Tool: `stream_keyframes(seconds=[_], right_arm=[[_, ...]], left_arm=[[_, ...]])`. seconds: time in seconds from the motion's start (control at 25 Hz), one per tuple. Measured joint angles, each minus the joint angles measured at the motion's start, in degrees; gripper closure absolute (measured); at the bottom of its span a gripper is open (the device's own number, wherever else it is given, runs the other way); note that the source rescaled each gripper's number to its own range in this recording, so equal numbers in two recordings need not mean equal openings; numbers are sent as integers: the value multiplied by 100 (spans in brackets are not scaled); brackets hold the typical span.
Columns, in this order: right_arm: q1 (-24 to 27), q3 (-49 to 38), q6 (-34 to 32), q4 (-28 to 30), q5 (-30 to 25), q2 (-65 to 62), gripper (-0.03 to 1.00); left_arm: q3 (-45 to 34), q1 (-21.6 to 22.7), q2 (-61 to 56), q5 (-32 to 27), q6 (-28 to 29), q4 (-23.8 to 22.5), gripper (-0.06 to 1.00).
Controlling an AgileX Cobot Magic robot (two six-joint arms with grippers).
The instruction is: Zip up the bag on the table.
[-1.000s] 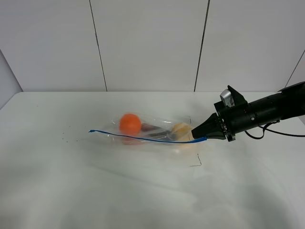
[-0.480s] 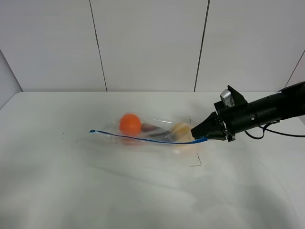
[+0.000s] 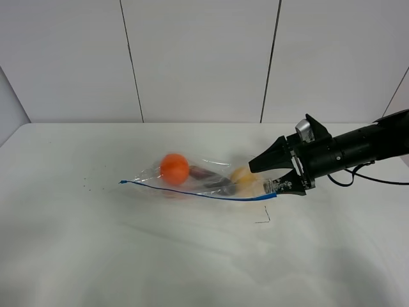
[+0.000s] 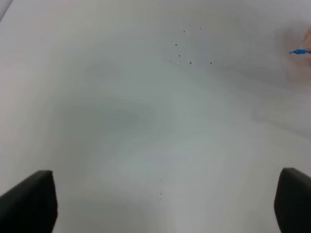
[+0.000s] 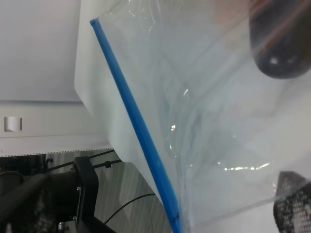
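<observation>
The clear bag [image 3: 204, 179] lies on the white table [image 3: 192, 262], holding an orange [image 3: 174, 166], a dark eggplant [image 3: 209, 177] and a yellow pear [image 3: 241, 174]. Its blue zip strip [image 3: 192, 192] runs along the near edge. My right gripper [image 3: 266, 176] stands open around the bag's right end, one finger above and one below, not pinching it. In the right wrist view the blue zip strip [image 5: 133, 121] runs between the spread fingers, with the eggplant [image 5: 277, 48] beyond. My left gripper [image 4: 160, 201] is open over bare table [image 4: 146, 121]; the zip strip's tip [image 4: 300, 51] shows at the edge.
A small black corner mark [image 3: 263, 217] is drawn on the table near the bag's right end, and dark specks [image 3: 89, 187] lie to its left. A white panelled wall [image 3: 198, 57] stands behind. The right arm's cable [image 3: 377, 180] trails at the far right.
My right gripper has opened and let go of the blue strip's right end. The strip's right end has sunk down slightly. The arm stayed in place.
</observation>
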State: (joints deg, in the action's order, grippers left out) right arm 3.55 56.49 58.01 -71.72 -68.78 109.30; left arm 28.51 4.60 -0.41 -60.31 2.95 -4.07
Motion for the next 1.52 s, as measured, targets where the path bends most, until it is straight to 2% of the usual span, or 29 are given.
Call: stream_keyframes(seconds=[0.24,0.4,0.52,0.76,0.84,0.96,1.24,1.52], right_arm=[[0,7,-446,586,472,0,-3],[0,308,-1196,1616,871,-37,-3],[0,754,-2096,2733,1082,-184,-3],[0,1534,-4027,5698,1226,-604,-3],[0,1639,-4466,6202,1210,-763,-3],[0,1693,-4963,6411,1212,-1005,-3],[-323,1699,-4308,6558,1042,-1557,-3],[-487,1699,-4577,7211,890,-2409,-3]], left_arm=[[0,0,0,0,0,0,-6],[0,0,0,0,0,0,-6],[0,0,0,0,0,0,-6],[0,0,0,0,0,0,-6],[0,0,0,0,0,0,-6],[0,0,0,0,0,0,-6],[0,0,0,0,0,0,-6],[0,0,0,0,0,0,-6]])
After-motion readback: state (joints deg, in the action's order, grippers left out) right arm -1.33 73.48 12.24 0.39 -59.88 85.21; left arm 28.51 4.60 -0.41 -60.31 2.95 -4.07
